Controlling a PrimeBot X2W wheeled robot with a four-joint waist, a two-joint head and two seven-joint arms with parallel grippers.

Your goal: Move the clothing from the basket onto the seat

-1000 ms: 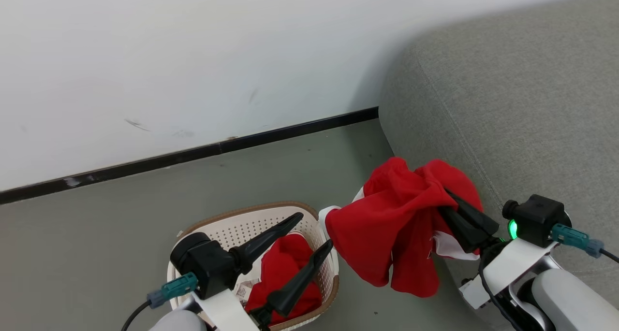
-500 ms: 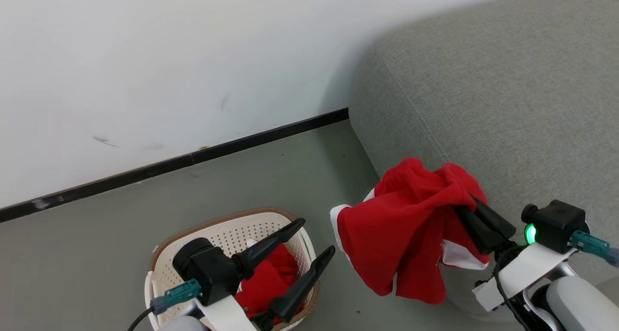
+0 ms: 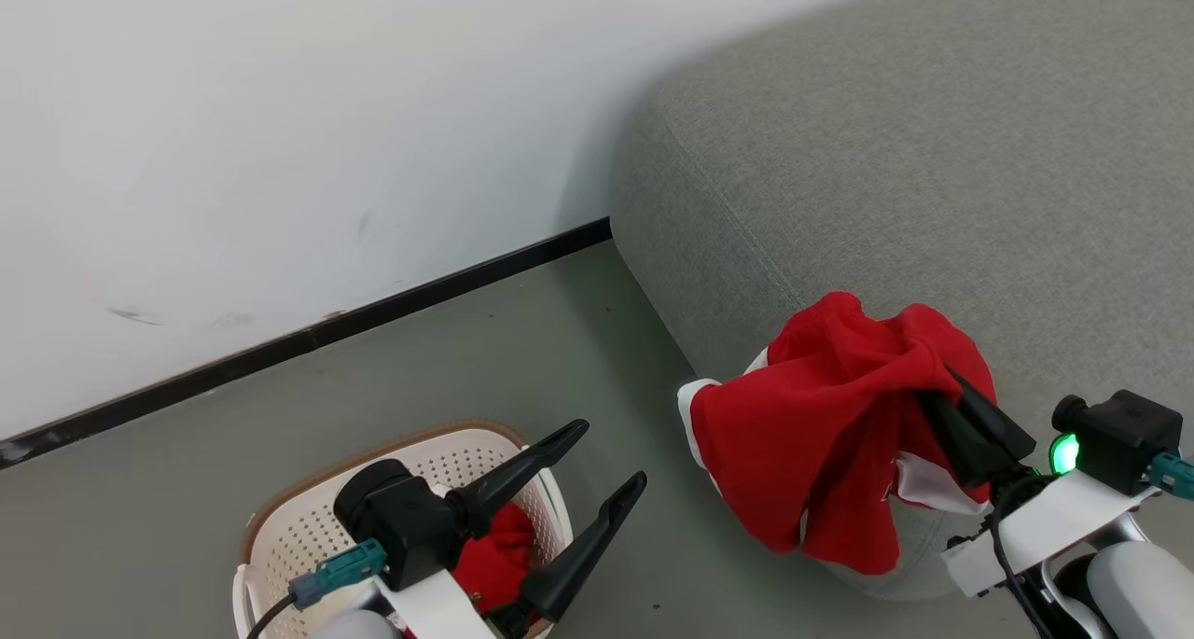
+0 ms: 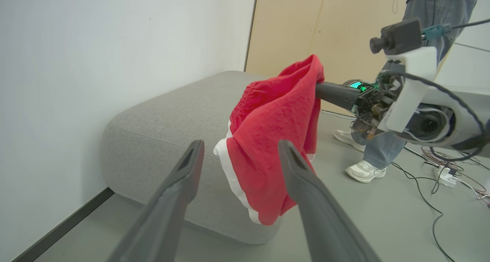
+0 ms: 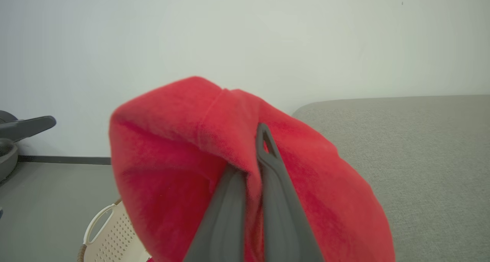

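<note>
The whole head view has shifted since one second ago: the wall (image 3: 280,107) and the seat (image 3: 886,182) lie more to the left, so the camera has turned, not the things. Against the seat, the red garment (image 3: 812,443) has come closer. Before, it hung over the floor (image 3: 522,359) beside the seat's rounded corner; now it hangs in front of that corner and partly above its edge. Whether the cloth touches the seat I cannot tell.

The right gripper (image 3: 940,395) reaches in from the lower right, and its fingers are pressed together on a fold of the garment, which droops below them with its white trim at the hem. The left gripper (image 3: 608,451) hangs above the basket (image 3: 308,527) with its fingers spread wide and nothing between them. The basket stands on the floor, well apart from the seat, and the other red garment (image 3: 494,550) lies inside it.
</note>
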